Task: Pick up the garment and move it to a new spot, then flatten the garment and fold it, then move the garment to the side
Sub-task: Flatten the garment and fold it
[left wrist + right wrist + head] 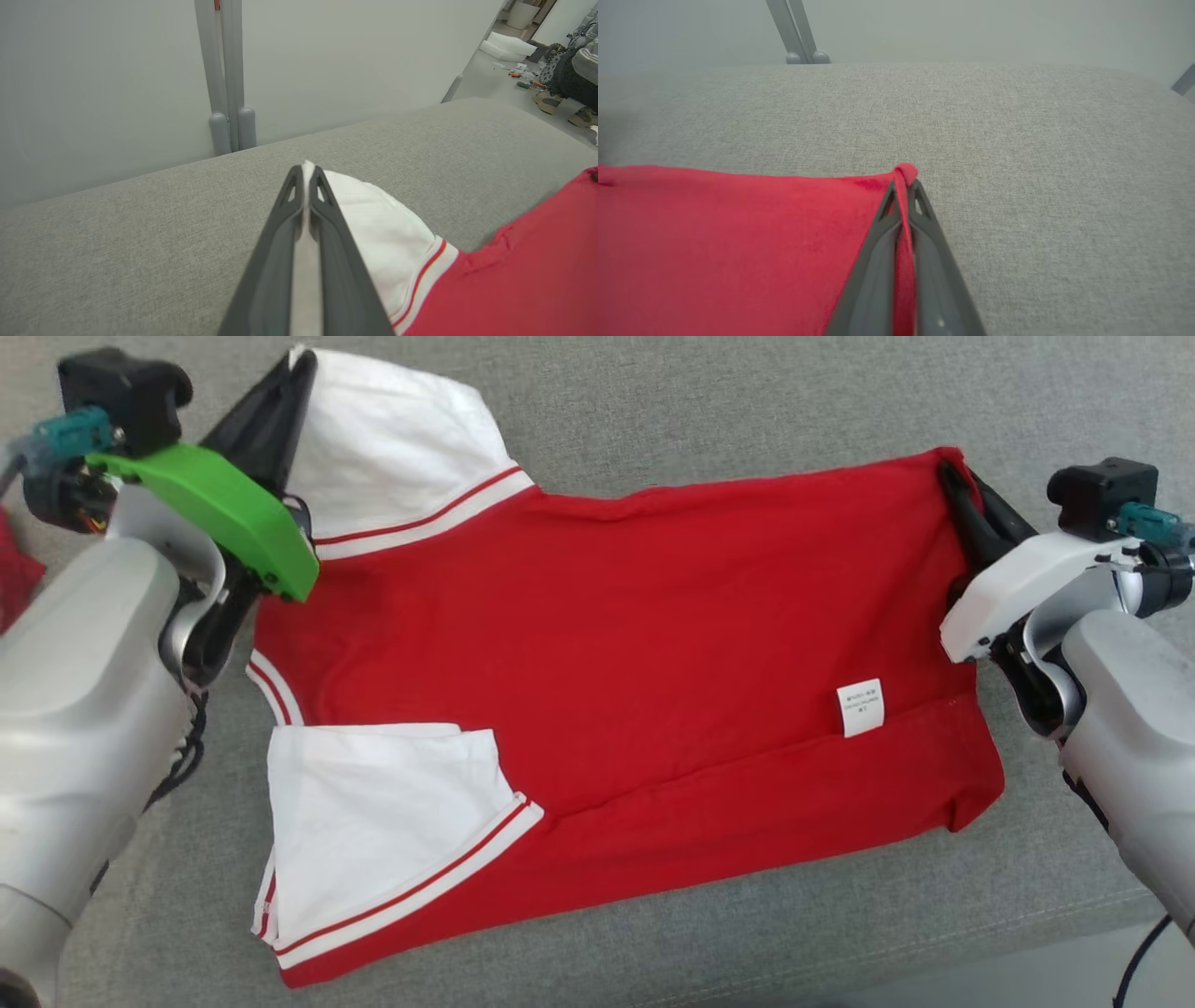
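1. Garment position: the red garment (607, 644) lies spread on the grey upholstered surface (747, 411). Its two white sleeves are toward the robot's left and its hem toward the right.
2. Left gripper (301, 369): the jaws are pressed together on the edge of the far white sleeve (392, 439). In the left wrist view, white cloth runs between the two dark fingers (275, 261) up to the tips. The sleeve's red-striped band (420, 275) lies off to their right, where the sleeve meets the red body.
3. Right gripper (950, 476): the jaws pinch the far corner of the red hem. In the right wrist view, a fold of red cloth stands out past the fingertips (889, 198).
4. Near sleeve (373, 812): it lies flat on the red body, untouched by either gripper.
5. Markings: one small white care label (860, 707) sits on the red cloth near the hem. It carries lines of dark print too small to read.
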